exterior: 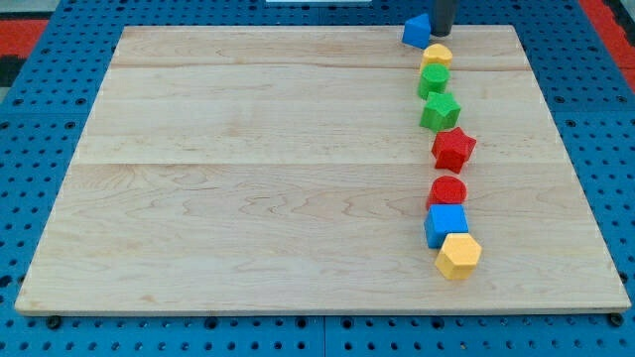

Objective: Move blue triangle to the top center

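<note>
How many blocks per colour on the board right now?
Blue: 2, the triangle at the view's top by my tip, and the cube.
Yellow: 2, one near the top, one at the bottom of the line.
Green: 2, and.
Red: 2, the star and the cylinder.
Total: 8 blocks.

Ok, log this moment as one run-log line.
task: blue triangle to top center | my tip: touching blue triangle on its right | blue triangle: top edge, right of center | status: not there yet
</note>
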